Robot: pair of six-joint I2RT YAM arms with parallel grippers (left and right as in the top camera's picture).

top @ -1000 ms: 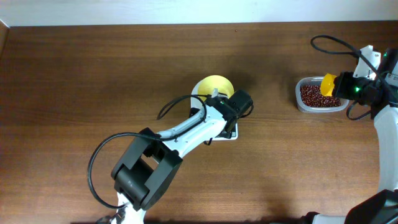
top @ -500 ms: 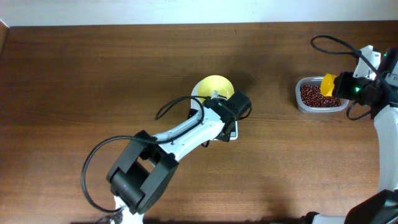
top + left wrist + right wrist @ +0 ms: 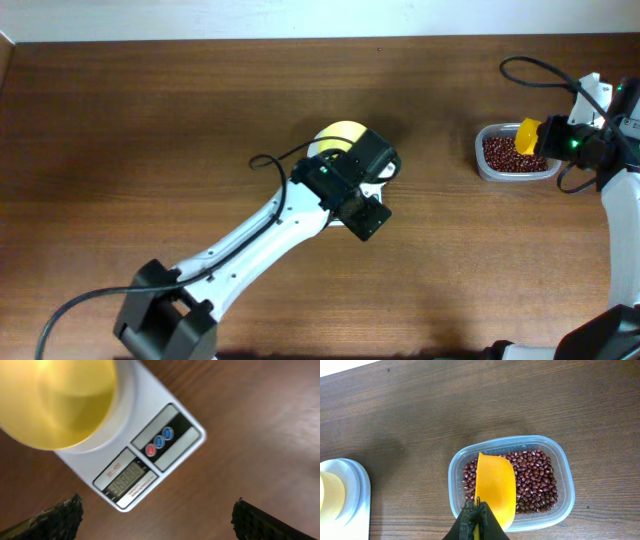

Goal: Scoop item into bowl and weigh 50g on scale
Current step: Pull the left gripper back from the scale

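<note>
**Beans in tub, scoop gripped above them; bowl on scale**

The beans point(image 3: 535, 477) lie in a clear tub point(image 3: 559, 457) at the right side of the table point(image 3: 420, 420), well apart from the scale. A yellow scoop point(image 3: 494, 482) sits over the beans, with its blade pointing away from the wrist. Whether the blade touches the beans cannot be told. The right gripper point(image 3: 476, 512) pinches the scoop at its handle end, fingers pressed together on it.

The bowl point(image 3: 55, 400) stands on the round platform of the scale point(image 3: 172, 415), near the middle of the table. The scale's display point(image 3: 125, 479) shows digits too blurred to read. One red and two blue buttons point(image 3: 159, 441) sit in a row beside it.

The left gripper point(image 3: 159, 522) hovers above the scale with its fingers spread wide. Its fingertips point(image 3: 65, 515) show at the lower corners of the left wrist view, touching nothing. In the overhead view the left arm point(image 3: 250, 235) covers most of the scale, and part of the bowl shows beyond it.
</note>
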